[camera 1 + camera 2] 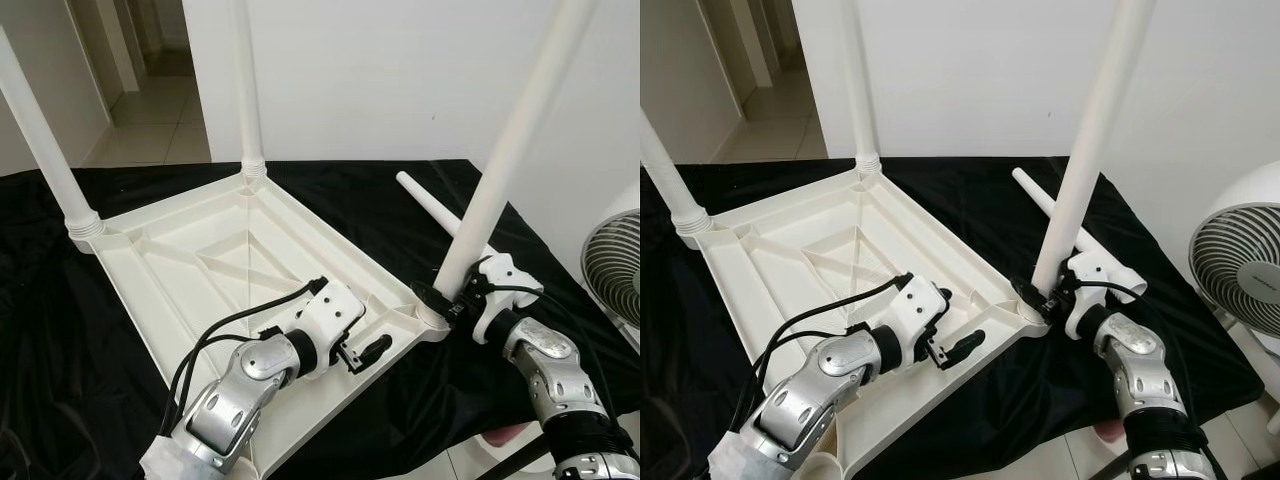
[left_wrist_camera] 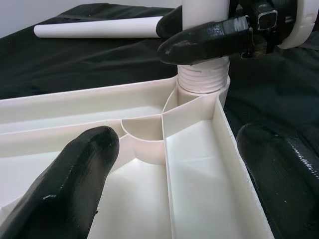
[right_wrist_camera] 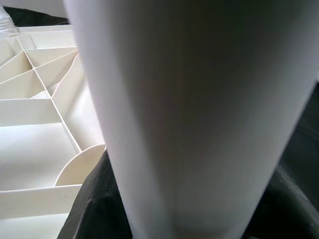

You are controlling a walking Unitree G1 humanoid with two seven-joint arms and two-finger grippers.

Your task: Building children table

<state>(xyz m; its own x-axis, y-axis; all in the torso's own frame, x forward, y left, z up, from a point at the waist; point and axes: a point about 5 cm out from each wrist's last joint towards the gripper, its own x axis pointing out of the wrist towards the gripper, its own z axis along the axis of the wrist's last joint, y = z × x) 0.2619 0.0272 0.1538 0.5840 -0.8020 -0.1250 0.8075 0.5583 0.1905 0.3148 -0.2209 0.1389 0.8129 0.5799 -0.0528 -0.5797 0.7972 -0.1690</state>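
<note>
Three legs stand in the upturned tabletop (image 1: 200, 250); right gripper (image 1: 440, 300) clamps the four-o'clock leg (image 1: 495, 170), left gripper (image 1: 365, 352) spread wide; no writing readable.

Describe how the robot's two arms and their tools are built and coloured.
Both arms are silver metal segments with rounded joints. Each wrist carries a white plastic housing, and loose black cables loop along the left arm and over the right arm. The left tool and right tool each have two long, glossy black fingers with rounded tips.
</note>
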